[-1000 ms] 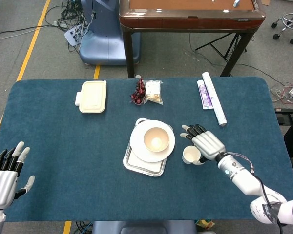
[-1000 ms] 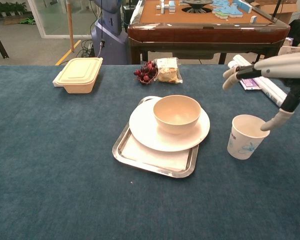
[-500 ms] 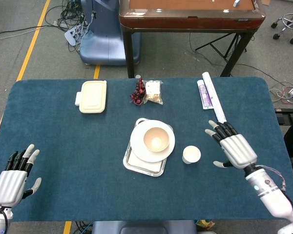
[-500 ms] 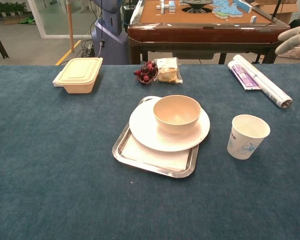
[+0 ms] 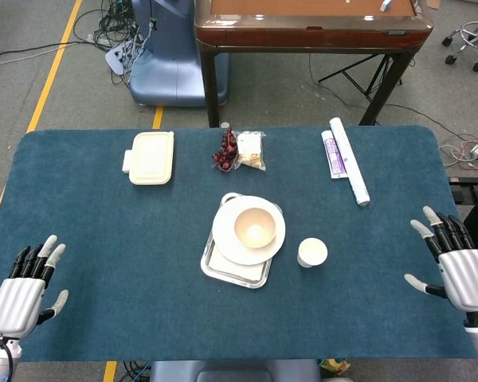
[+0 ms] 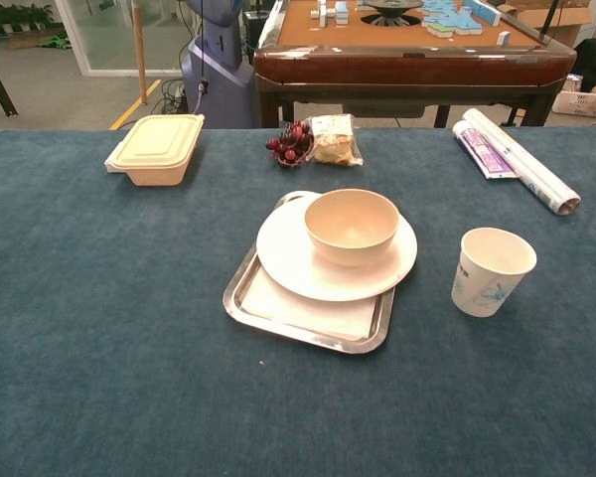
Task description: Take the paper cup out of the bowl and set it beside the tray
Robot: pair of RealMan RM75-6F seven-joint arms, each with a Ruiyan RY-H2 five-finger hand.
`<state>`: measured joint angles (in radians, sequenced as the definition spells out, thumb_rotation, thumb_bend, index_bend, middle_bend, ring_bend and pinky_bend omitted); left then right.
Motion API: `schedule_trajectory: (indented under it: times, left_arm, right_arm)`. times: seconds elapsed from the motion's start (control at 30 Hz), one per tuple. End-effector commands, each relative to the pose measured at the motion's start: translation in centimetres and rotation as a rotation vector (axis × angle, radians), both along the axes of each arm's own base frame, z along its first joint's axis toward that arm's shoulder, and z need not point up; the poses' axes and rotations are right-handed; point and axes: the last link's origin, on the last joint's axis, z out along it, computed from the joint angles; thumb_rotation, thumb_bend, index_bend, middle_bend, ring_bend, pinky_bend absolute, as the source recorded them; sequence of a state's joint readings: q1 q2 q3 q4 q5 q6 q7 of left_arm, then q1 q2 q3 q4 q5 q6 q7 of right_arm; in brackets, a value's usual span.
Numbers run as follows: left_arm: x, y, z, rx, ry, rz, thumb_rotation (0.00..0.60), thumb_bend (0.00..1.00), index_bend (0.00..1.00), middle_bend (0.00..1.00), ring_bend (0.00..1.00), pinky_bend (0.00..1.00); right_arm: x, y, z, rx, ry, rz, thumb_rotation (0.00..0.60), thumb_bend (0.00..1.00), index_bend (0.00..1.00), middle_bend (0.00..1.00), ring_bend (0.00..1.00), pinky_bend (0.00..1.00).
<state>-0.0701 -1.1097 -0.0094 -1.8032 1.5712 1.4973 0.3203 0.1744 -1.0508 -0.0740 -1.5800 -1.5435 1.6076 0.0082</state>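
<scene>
The paper cup [image 6: 492, 270] stands upright just beside the tray [image 6: 308, 316], clear of the bowl [image 6: 351, 225], while both hands, left [image 5: 20, 290] and right [image 5: 456, 267], hover empty with fingers spread at the worktop's near corners.

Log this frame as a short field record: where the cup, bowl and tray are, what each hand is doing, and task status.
cup: upright on the cloth, right of the tray, apart from it
bowl: empty, on a plate
tray: under the plate
left hand: empty, fingers apart, near table corner
right hand: empty, fingers apart, at right edge, away from the cup
status: cup looks placed
</scene>
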Motion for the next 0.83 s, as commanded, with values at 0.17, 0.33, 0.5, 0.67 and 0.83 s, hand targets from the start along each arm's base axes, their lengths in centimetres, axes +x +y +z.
schedule_trajectory:
  times: [0.17, 0.33, 0.5, 0.67, 0.83]
  left_arm:
    - [0.45, -0.28, -0.20, -0.003, 0.002, -0.025, 0.600, 0.33, 0.00, 0.00, 0.00, 0.00]
    - [0.42, -0.32, -0.25, -0.006, 0.007, -0.031, 0.600, 0.33, 0.00, 0.00, 0.00, 0.00]
    - [0.49, -0.47, -0.15, -0.003, 0.006, -0.037, 0.600, 0.33, 0.00, 0.00, 0.00, 0.00]
    - [0.47, -0.59, -0.18, -0.004, 0.005, -0.036, 0.600, 0.33, 0.00, 0.00, 0.00, 0.00]
    - [0.47, -0.47, -0.40, -0.014, 0.005, -0.035, 0.600, 0.33, 0.00, 0.00, 0.00, 0.00]
  right_arm:
    - [-0.73, 0.86, 0.62, -0.052, -0.017, -0.005, 0.600, 0.10, 0.06, 0.02, 0.00, 0.00]
    - [-0.88, 0.89, 0.99, -0.067, -0.027, -0.010, 0.600, 0.10, 0.06, 0.02, 0.00, 0.00]
    - [-0.89, 0.71, 0.79, -0.055, -0.029, -0.013, 0.600, 0.10, 0.06, 0.02, 0.00, 0.00]
    - [-0.85, 0.57, 0.52, -0.043, -0.027, -0.013, 0.600, 0.10, 0.06, 0.02, 0.00, 0.00]
    - [-0.93, 0.59, 0.55, -0.040, -0.029, -0.016, 0.600, 0.10, 0.06, 0.02, 0.00, 0.00]
